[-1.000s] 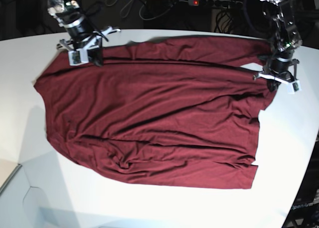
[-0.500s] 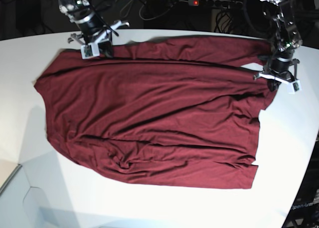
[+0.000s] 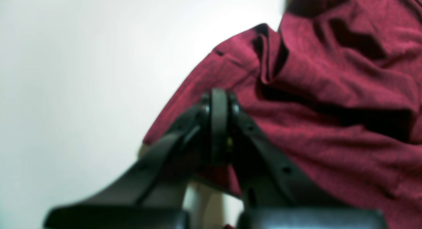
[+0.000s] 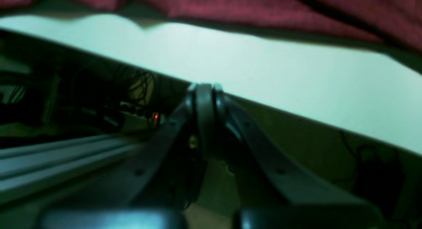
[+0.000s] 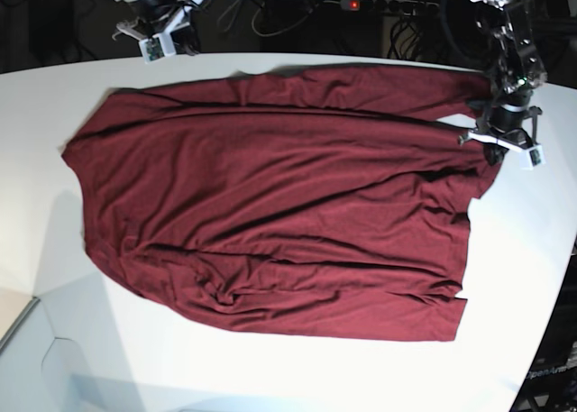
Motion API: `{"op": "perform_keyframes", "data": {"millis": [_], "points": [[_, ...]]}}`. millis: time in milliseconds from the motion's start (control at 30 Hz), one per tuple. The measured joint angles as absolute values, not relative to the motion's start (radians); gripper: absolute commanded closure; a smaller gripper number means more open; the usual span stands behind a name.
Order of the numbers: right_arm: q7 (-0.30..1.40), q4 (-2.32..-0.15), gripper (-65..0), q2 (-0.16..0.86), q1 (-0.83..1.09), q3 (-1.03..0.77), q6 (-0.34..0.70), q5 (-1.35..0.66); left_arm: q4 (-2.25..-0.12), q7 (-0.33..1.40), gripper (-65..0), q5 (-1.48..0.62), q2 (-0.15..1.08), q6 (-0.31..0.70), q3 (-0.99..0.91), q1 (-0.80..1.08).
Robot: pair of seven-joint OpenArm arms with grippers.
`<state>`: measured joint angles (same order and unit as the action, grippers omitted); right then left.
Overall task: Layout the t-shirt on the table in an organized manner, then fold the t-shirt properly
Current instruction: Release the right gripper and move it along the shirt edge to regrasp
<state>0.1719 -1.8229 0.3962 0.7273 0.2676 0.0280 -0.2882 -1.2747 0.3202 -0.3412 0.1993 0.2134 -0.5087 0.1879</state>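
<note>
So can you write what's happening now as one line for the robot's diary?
t-shirt: spread on table | left fingers: shut at t-shirt's edge, pinching cloth or not unclear | right fingers: shut, empty, off the cloth

bare table (image 5: 54, 141) all round the t-shirt (image 5: 270, 214), cables and power strip (image 5: 388, 4) crowding the far edge

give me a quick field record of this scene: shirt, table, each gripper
shirt: dark maroon t-shirt, spread wide but wrinkled, not folded
table: white table, shirt lies on it
left gripper: left gripper shut, at the shirt's edge; whether it pinches cloth cannot be told
right gripper: right gripper shut, holding nothing, raised beyond the table's far edge
background: power strip with a red light
</note>
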Motion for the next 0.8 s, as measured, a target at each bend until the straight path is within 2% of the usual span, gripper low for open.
{"op": "perform_keyframes", "data": {"millis": [133, 333, 667, 800], "points": [[0.206, -1.886, 0.0, 0.396, 0.696, 0.27, 0.028, -0.288, -1.276, 0.322, -0.1, -0.34, 0.199, 0.213, -0.509, 0.188], [0.477, -1.905, 0.0, 0.39, 0.49, 0.353, 0.028, -0.288, -1.276, 0.324, -0.1, -0.341, 0.202, 0.213, -0.509, 0.188], [0.56, -1.906, 0.0, 0.39, 0.39, 0.38, 0.028, -0.288, -1.276, 0.324, -0.1, -0.343, 0.202, 0.213, -0.509, 0.188], [0.559, -1.806, 0.0, 0.388, 0.381, 0.379, 0.028, -0.289, -1.275, 0.324, -0.1, -0.344, 0.202, 0.213, -0.509, 0.188]]}}
